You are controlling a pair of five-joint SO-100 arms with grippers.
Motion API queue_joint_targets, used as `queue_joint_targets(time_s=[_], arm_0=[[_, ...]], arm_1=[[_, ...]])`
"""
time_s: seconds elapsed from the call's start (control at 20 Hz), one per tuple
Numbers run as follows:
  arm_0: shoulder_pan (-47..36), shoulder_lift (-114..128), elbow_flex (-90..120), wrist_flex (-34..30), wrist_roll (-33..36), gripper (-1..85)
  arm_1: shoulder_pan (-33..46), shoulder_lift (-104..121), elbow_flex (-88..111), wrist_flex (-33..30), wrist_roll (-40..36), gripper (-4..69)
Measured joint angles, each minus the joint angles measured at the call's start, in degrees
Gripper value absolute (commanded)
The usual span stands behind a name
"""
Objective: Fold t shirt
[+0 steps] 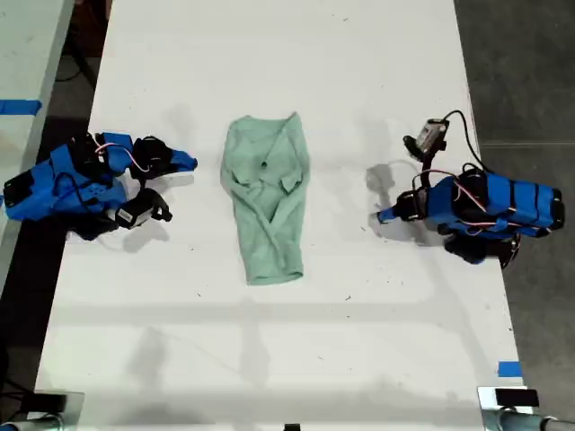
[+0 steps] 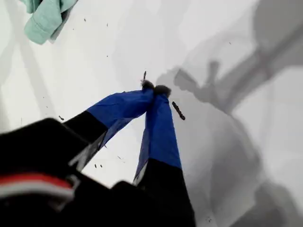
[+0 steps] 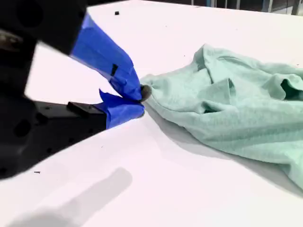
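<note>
Closest of all is the bare white counter (image 1: 269, 359), and the t shirt (image 1: 267, 202) lies farther back, in the middle of it, between the two blue arms. It is in a long, wrinkly bundle, already partly folded over on itself. My second gripper (image 3: 142, 101) has its jaws together and holds nothing. Its tip sits just beside one edge of the shirt, on the exterior view's left. My first gripper (image 2: 155, 90) also has its jaws together on nothing. It rests on the counter well apart from the shirt, which shows only as a small corner in its view. The shirt looks soft, light and floppy, so I think it will bend and sag when lifted. A good place to pinch is a loose edge or a corner, down low by the counter.
</note>
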Motion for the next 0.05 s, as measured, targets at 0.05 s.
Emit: queue_joint_targets(time_s=[0.05], arm_0=[[0.0, 0.0, 0.0, -0.1, -0.2, -0.3]], arm_1=[[0.0, 0.0, 0.0, 0.0, 0.1, 0.2]])
